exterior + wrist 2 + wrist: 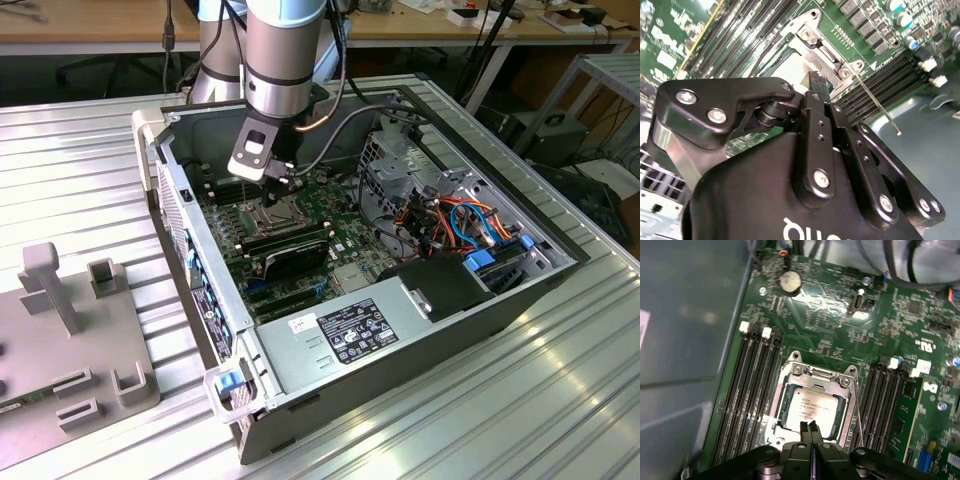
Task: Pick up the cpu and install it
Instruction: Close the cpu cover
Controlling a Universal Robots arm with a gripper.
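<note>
Fingertips of the robot arm's gripper point(809, 426) are pressed together with nothing visible between them, poised low inside the open computer case point(420, 385) on a ribbed metal table point(90, 180). The cpu point(810, 407) lies flat in its socket point(815, 372) near the middle of the green motherboard point(830, 305), framed by the socket's metal plate and flanked on both sides by rows of memory slots point(747, 385).

In the first wrist view the closed fingers sit over the middle of the chip's edge farthest from the round coin battery point(789, 282); whether they touch the chip cannot be told. The chip is close to square, its sides running parallel to the memory slots, and the seam between the two fingers is turned slightly from those same slots. A thin lever rod point(858, 412) runs along one side of the socket; whether it is latched is unclear.

In the exterior view the arm comes down from the case's far edge, well away from the power supply point(350, 335) at the near corner. Judging by how it lies, the chip appears seated.
</note>
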